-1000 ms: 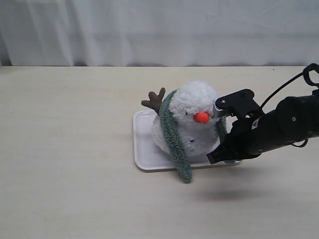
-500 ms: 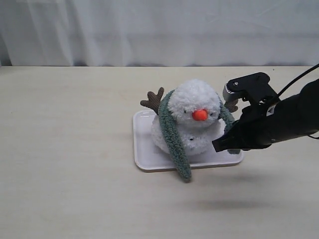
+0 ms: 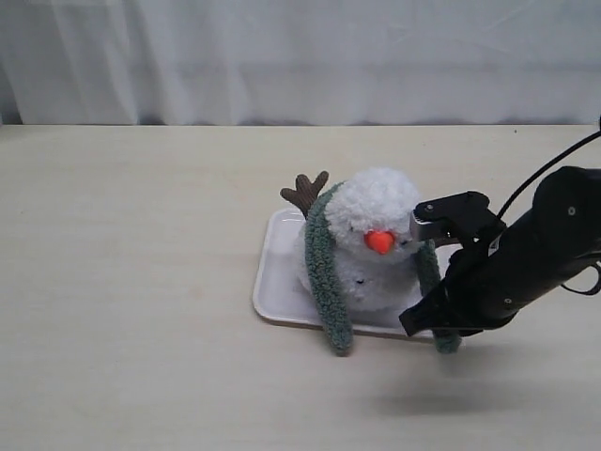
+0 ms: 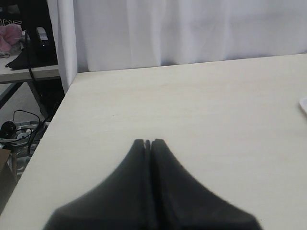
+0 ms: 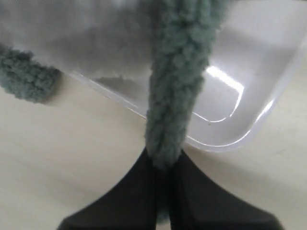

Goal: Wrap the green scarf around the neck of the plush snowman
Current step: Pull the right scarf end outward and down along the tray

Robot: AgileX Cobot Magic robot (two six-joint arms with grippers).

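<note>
The plush snowman sits on a white tray, its orange nose facing the front. The green scarf is draped behind its neck, one end hanging down the left past the tray's front edge. The other end runs down the right side into my right gripper, which is shut on it just in front of the tray. Seen from the right wrist, the green scarf stretches taut from the right gripper up over the white tray. My left gripper is shut and empty, away from the snowman.
A white curtain hangs behind the table. A brown twig arm sticks out behind the snowman's left side. The left wrist view shows the table's far left edge, with a floor full of cables and a bench beyond it.
My right gripper has moved toward the front with the scarf end, pulling it taut. The tray and snowman have shifted and turned slightly to the right.
</note>
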